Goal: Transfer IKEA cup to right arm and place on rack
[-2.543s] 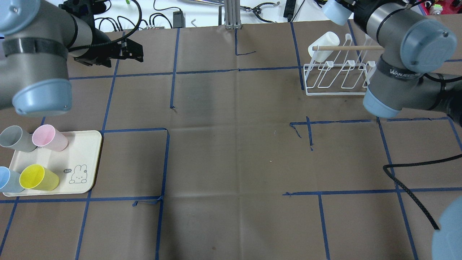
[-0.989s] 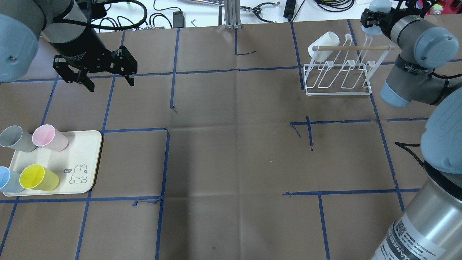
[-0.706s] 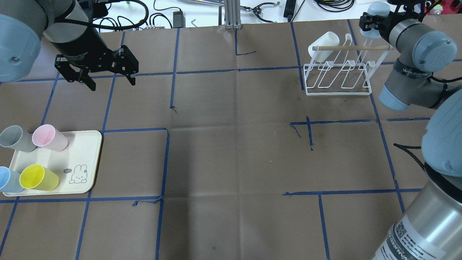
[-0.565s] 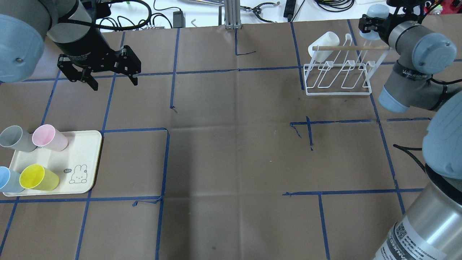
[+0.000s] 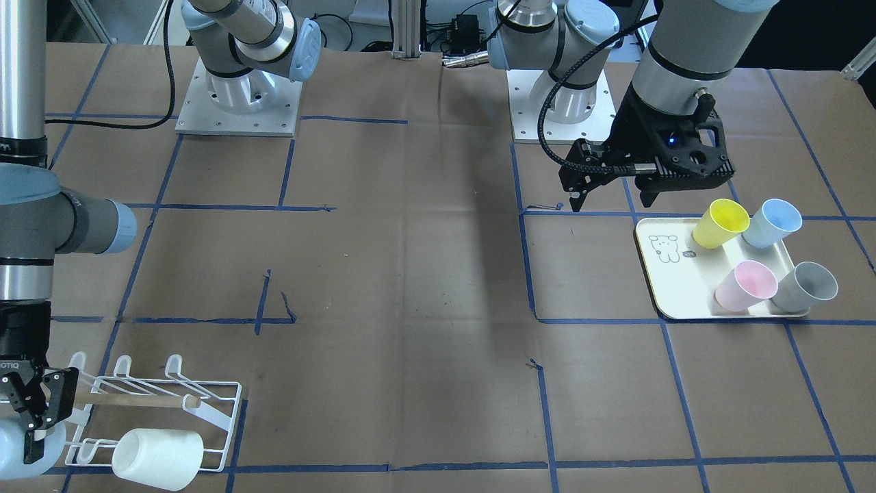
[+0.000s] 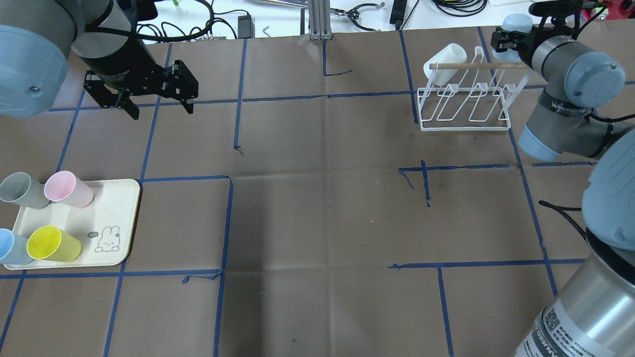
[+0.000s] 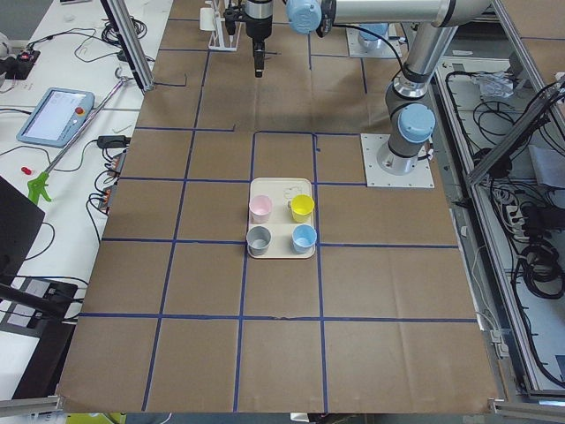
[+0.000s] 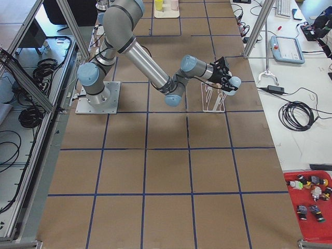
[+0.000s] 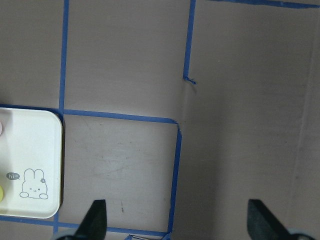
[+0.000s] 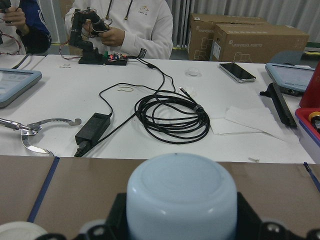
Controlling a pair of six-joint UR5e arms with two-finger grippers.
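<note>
Placing is judged in hand: a pale blue plastic cup (image 6: 517, 22) is clenched in the right tool (image 6: 507, 37), beside the right end of the white wire rack (image 6: 466, 106), far right on the bench (image 6: 317, 198). The left tool (image 6: 162, 112) hangs released, empty. The cup must be lowered onto the rack's free right half, clear of the wooden dowel (image 6: 476, 65) and the white cup (image 6: 446, 62) at its left end; the bench's far edge lies close.

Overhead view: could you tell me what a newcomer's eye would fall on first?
The grey cup, pink cup, blue cup and yellow cup on the cream tray at the near left stand out. At the far right, the right gripper holds a pale blue cup beside the rack, which carries a white cup.
</note>
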